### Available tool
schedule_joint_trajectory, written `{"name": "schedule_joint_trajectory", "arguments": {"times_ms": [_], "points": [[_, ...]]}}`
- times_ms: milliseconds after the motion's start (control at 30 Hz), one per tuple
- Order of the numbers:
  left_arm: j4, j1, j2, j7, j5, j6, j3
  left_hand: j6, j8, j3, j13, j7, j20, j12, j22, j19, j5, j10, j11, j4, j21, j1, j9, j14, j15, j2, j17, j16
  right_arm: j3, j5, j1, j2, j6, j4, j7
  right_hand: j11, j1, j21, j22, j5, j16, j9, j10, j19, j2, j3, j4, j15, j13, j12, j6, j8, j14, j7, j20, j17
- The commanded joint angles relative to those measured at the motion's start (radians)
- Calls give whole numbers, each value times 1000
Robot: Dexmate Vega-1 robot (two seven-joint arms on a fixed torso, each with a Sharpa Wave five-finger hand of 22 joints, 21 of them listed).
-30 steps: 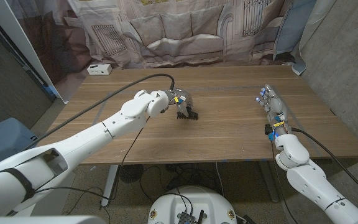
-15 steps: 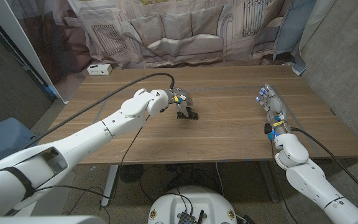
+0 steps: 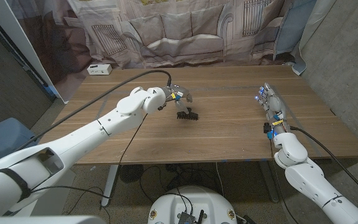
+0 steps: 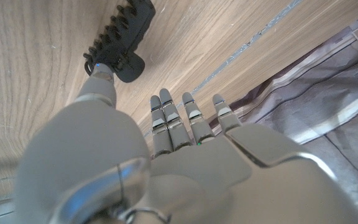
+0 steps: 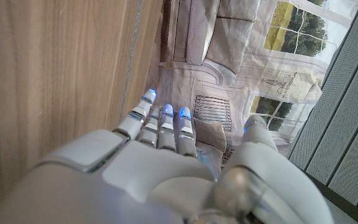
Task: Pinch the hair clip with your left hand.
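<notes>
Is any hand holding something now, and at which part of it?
Nothing is held. The left hand is open beside the hair clip; only its thumb reaches the clip's end. The right hand holds nothing.

— How is the light over the brown wooden table (image 3: 229, 124)?
— Even and soft, fairly bright, with no hard glare; the black toothed hair clip (image 3: 186, 112) throws only a faint shadow. The room's left side is dimmer.
— Any distortion?
— The table's edges bow slightly in the head view.
— And the wrist views?
— The grey left hand (image 4: 160, 162) is blurred close to the lens, the clip sharper. The pale right hand (image 5: 160, 162) is soft too, with bright blue lights on its fingertips (image 5: 149, 95).
</notes>
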Motion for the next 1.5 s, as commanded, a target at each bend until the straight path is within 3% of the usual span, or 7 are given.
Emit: {"name": "schedule_joint_trajectory", "arguments": {"times_ms": [33, 233, 333, 667, 833, 1033, 1500], "points": [[-28, 66, 29, 119, -90, -1, -76, 10, 7, -5, 0, 1, 3, 8, 5, 0, -2, -1, 10, 3, 7, -15, 1, 10, -8, 2, 4, 9, -12, -9, 19, 1, -16, -1, -5, -1, 5, 2, 3, 1, -4, 4, 11, 8, -1, -3, 1, -3, 4, -1, 5, 7, 11, -2, 3, 4], [-31, 112, 32, 195, -189, 0, -130, 5, 11, -22, -7, 12, 4, 15, 7, 6, -2, -14, 40, 57, 14, -112, 2, -14, 2, 35, 12, 9, -21, -16, 31, 1, -23, 0, -5, -2, 5, 2, 3, 1, -4, 4, 9, 8, -1, -4, 1, -3, 4, -2, 5, 6, 12, -1, 2, 4], [-36, 127, 35, 228, -217, 3, -145, -16, 5, -33, -12, 43, 4, 14, 8, -4, -1, -34, 59, 79, 12, -158, -1, -25, 9, 42, 12, 9, -25, -19, 35, 2, -24, 1, -6, 0, 5, 2, 3, 1, -4, 4, 9, 9, -1, -4, 1, -3, 4, -2, 5, 6, 12, -1, 1, 4], [-49, 191, 43, 375, -296, 1, -196, -68, -4, -51, -23, 74, 4, 12, 8, -15, -3, -62, 90, 101, 11, -214, -5, -35, 9, 39, 12, 10, -39, -43, 46, -12, -30, 2, 0, -17, 7, 1, 3, 1, -7, 4, 6, 9, -3, -4, -1, -10, 4, -4, -4, 1, 6, -22, -3, 3], [-49, 225, 41, 433, -378, -16, -236, -91, -1, -88, -36, 85, 4, 13, 9, -16, -2, -77, 117, 144, 14, -308, -8, -40, 3, 24, 13, 13, -43, -49, 46, -17, -25, 3, 8, -17, 7, -1, 3, 0, -10, 4, -2, 3, -3, -4, -1, -13, 4, -7, -6, 0, -1, -34, -6, 3], [-68, 256, 56, 491, -429, -32, -269, -129, -5, -121, -49, 110, 3, 8, 9, -25, 4, -112, 143, 182, 13, -387, -11, -56, 20, 13, 14, 11, -55, -45, 58, -28, 9, 25, 65, -18, 14, -2, 2, 1, -15, 4, -13, 2, -6, -4, -5, -33, 3, -11, -23, -7, -13, -14, -38, 1], [-89, 353, 45, 609, -643, -115, -377, -172, -4, -165, -72, 94, 1, 3, 7, -80, 15, -176, 172, 232, 1, -494, -13, -121, 33, 11, 14, 4, -74, -38, 94, -20, 47, 70, 113, -18, 17, -4, 1, -1, -18, 4, -22, -3, -14, -6, -8, -35, 2, -13, -38, -10, -20, -15, -38, -1]]}}
